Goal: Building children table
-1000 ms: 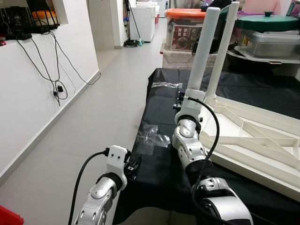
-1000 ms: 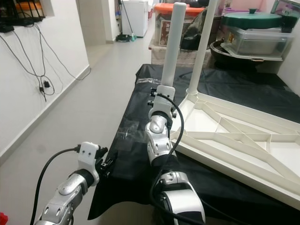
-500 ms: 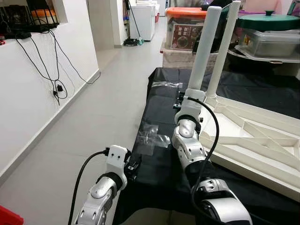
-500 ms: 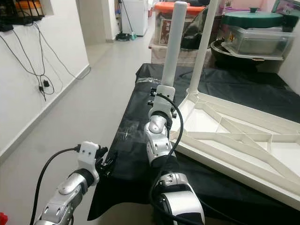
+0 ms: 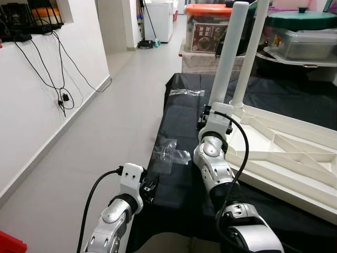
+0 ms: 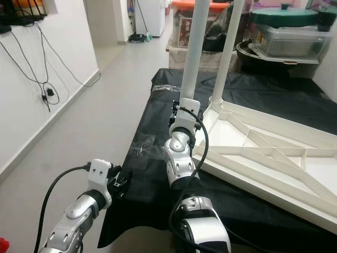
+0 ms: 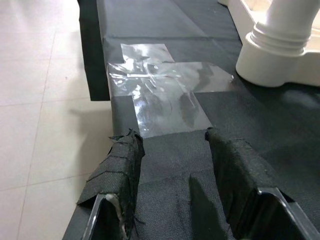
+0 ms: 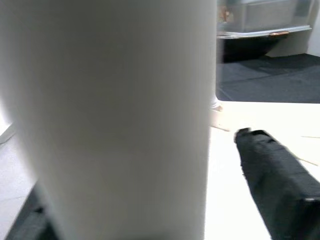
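Right pincer at the near table leg, not yet gripping it: the wrist view has the white tube close in front, one black finger flat beside it. The leg stands upright at the near corner of the upturned white table frame, base seated in a ribbed socket collar. A second leg stands just behind it, at the frame's far corner.

Step in hand, as I judge it: seating or twisting this leg home. To do it well, keep the tube plumb over its collar, press straight down along the axis, no sideways lean that could lever the frame off the cloth. The pincer sits low by the leg, which helps control.

Left pincer open, resting low on the black cloth at the tabletop edge, holding nothing; fingers wrapped in frayed black fabric.

Materials: legs smooth matt white plastic, round, slightly tapered. Frame is rigid moulded plastic with diagonal ribs. Cloth is dull woven black. A crinkled patch of clear tape lies on it, glossy, just ahead of the left fingers
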{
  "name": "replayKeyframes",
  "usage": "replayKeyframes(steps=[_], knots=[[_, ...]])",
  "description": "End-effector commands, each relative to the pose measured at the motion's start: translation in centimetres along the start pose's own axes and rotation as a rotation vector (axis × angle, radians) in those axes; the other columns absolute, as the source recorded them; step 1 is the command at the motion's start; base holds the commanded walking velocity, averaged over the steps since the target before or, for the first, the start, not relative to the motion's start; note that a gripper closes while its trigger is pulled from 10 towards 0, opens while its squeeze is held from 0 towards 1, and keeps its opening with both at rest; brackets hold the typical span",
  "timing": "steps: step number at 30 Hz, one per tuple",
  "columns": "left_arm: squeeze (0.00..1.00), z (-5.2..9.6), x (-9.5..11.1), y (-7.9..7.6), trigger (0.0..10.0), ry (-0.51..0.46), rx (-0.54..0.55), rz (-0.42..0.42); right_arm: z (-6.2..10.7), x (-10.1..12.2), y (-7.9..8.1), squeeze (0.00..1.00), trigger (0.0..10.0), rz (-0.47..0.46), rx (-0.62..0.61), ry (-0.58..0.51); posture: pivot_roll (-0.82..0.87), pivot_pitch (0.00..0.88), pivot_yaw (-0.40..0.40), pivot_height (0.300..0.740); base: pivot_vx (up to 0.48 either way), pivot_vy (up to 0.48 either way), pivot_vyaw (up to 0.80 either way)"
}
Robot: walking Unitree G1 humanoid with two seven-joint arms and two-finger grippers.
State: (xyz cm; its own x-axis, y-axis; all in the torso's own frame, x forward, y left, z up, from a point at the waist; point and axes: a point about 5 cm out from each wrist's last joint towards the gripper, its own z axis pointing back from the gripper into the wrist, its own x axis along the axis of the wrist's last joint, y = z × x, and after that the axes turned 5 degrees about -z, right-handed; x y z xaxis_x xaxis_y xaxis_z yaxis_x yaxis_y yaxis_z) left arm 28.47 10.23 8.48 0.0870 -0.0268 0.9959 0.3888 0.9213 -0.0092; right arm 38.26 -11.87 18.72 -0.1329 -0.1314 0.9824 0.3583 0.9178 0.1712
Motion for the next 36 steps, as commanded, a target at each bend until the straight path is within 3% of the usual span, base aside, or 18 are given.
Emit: replayKeyframes(steps=[1,7,9,10,12,15,16,17,19,20,22,26,28,29,30,34,35,36], knots=[[0.00,0.2,-0.1,0.1,10.0,0.009,0.006,0.004,-0.4,0.5,-0.5,0.00,10.0,-0.015,-0.010,-0.018,0.03,0.000,0.021,0.740,0.000,0.000,0.00],[0.00,0.3,-0.1,0.3,10.0,0.012,0.002,-0.005,-1.3,2.0,0.2,0.00,10.0,-0.078,0.135,-0.046,0.05,0.000,0.004,0.740,0.000,0.000,0.00],[0.00,0.3,-0.1,0.2,10.0,0.011,0.008,-0.006,-2.1,3.0,0.4,0.00,10.0,-0.099,0.279,-0.051,0.05,0.000,-0.003,0.740,0.000,0.000,0.00],[0.00,0.3,-0.1,0.2,10.0,0.011,0.008,-0.006,-2.1,3.0,0.4,0.00,10.0,-0.099,0.279,-0.051,0.05,0.000,-0.003,0.740,0.000,0.000,0.00],[0.00,0.3,-0.1,0.0,10.0,0.008,0.011,-0.003,-3.0,3.8,0.4,0.00,10.0,-0.093,0.497,-0.021,0.05,0.000,-0.021,0.740,0.000,0.000,0.00],[0.00,0.3,0.0,-0.1,10.0,0.006,0.010,-0.002,-3.4,4.3,0.4,0.00,10.0,-0.089,0.616,0.002,0.05,0.000,-0.024,0.740,0.000,0.000,0.00],[0.00,0.2,0.0,-0.1,10.0,0.005,0.009,-0.001,-3.5,4.8,0.4,0.00,10.0,-0.083,0.742,0.025,0.05,0.000,-0.028,0.740,0.000,0.000,0.00],[0.00,0.2,0.0,-0.1,10.0,0.005,0.009,-0.001,-3.5,4.8,0.4,0.00,10.0,-0.083,0.742,0.025,0.05,0.000,-0.028,0.740,0.000,0.000,0.00],[0.00,0.2,0.0,-0.2,10.0,0.004,0.008,0.001,-3.2,5.5,0.8,0.00,10.0,-0.080,0.981,0.073,0.06,0.000,-0.037,0.740,0.000,0.000,0.00],[0.00,0.2,0.0,-0.2,10.0,0.004,0.008,0.001,-3.2,5.5,0.8,0.00,10.0,-0.080,0.981,0.073,0.06,0.000,-0.037,0.740,0.000,0.000,0.00],[0.00,0.2,0.0,-0.2,10.0,0.003,0.009,0.001,-2.4,5.6,1.3,0.00,10.0,-0.066,1.211,0.123,0.07,0.000,-0.046,0.740,0.000,0.000,0.00],[0.00,0.2,0.0,-0.3,10.0,0.003,0.010,0.002,-1.9,5.6,1.4,0.00,10.0,-0.050,1.305,0.135,0.07,0.000,-0.049,0.740,0.000,0.000,0.00],[0.00,0.2,0.1,-0.3,10.0,0.001,0.011,-0.002,-0.7,4.7,2.1,0.00,10.0,-0.028,1.528,0.223,0.09,0.000,-0.068,0.740,0.000,0.000,0.00],[0.00,0.2,0.1,-0.3,10.0,0.001,0.011,-0.002,-0.7,4.7,2.1,0.00,10.0,-0.028,1.528,0.223,0.09,0.000,-0.068,0.740,0.000,0.000,0.00],[0.00,0.4,0.2,-0.5,10.0,-0.011,0.007,-0.006,0.2,3.8,2.6,0.00,10.0,0.009,1.640,0.291,0.10,0.000,-0.070,0.740,0.000,0.000,0.00],[0.00,0.6,0.6,-0.7,10.0,-0.048,-0.009,-0.020,0.4,3.3,2.8,0.00,10.0,0.028,1.659,0.308,0.10,0.000,-0.069,0.740,0.000,0.000,0.00],[0.00,1.1,1.6,-1.6,10.0,-0.136,-0.063,-0.064,0.7,2.6,2.8,0.00,7.6,0.039,1.662,0.331,0.10,0.000,-0.068,0.740,0.000,0.000,0.00],[0.00,1.1,1.6,-1.6,10.0,-0.136,-0.063,-0.064,0.7,2.6,2.8,0.00,7.6,0.039,1.662,0.331,0.10,0.000,-0.068,0.740,0.000,0.000,0.00]])
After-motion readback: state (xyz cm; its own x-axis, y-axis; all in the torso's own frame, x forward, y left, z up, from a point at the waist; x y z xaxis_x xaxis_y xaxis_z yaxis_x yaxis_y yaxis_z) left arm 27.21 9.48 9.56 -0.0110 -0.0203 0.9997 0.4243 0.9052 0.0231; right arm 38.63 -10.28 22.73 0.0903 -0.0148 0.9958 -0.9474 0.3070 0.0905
